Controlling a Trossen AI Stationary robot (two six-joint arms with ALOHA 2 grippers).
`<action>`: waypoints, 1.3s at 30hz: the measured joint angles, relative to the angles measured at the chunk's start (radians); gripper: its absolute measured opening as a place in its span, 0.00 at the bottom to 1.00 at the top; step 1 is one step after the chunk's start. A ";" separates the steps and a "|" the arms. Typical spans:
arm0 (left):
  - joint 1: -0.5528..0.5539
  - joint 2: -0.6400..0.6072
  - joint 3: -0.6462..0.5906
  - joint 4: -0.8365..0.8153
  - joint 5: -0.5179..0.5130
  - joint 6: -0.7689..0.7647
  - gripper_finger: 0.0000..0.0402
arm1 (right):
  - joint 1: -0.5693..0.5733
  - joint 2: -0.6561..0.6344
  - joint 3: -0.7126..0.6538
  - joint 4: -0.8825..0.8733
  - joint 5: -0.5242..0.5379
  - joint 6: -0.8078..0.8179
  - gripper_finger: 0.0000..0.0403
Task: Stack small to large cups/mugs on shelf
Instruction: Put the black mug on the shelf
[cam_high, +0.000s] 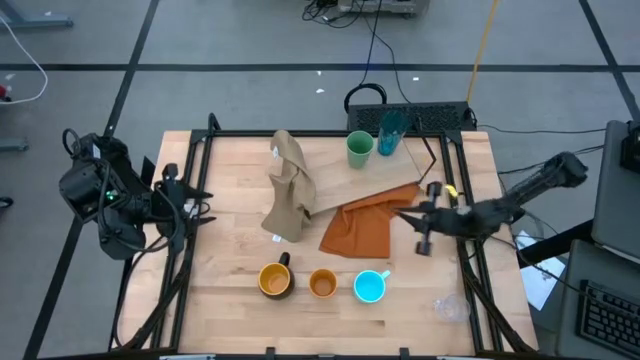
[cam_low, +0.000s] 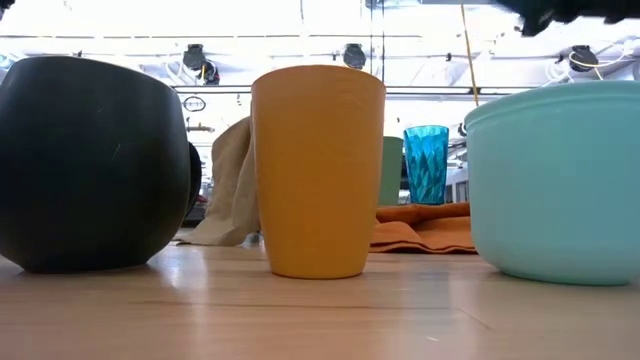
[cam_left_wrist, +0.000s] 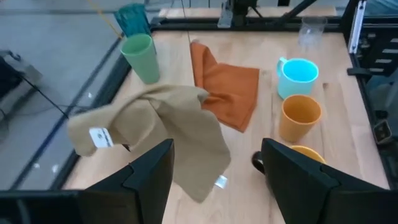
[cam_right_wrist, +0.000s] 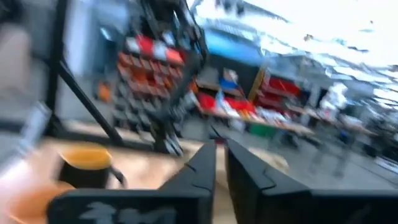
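Observation:
Near the front edge stand in a row a mug (cam_high: 275, 280), yellow inside and dark outside, an orange cup (cam_high: 322, 285) and a cyan mug (cam_high: 370, 287). A clear glass (cam_high: 450, 307) stands at the near right. A light green cup (cam_high: 360, 149) and a teal tumbler (cam_high: 392, 130) stand at the far side by the light wood shelf panel (cam_high: 385, 172). My left gripper (cam_left_wrist: 214, 180) waits open at the table's left edge. My right gripper (cam_right_wrist: 221, 163) hangs shut over the right side, above the orange cloth's edge, holding nothing.
A tan cloth (cam_high: 287, 188) lies heaped at the table's middle. An orange cloth (cam_high: 358, 228) lies over the shelf panel's near edge. Dark frame rails (cam_high: 185, 250) run along the table's sides. Bare wood lies at the near left.

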 joint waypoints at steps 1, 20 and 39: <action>-0.003 -0.006 0.000 0.001 -0.009 0.002 0.60 | 0.028 -0.038 0.000 -0.009 0.002 -0.001 0.11; -0.012 -0.335 -0.170 -0.003 0.055 -0.037 0.60 | 0.645 -0.290 0.217 -0.080 0.909 -0.568 0.70; 0.393 -0.479 -0.124 -0.001 0.258 0.299 0.60 | 0.728 -0.277 0.603 -0.386 0.891 -0.615 0.66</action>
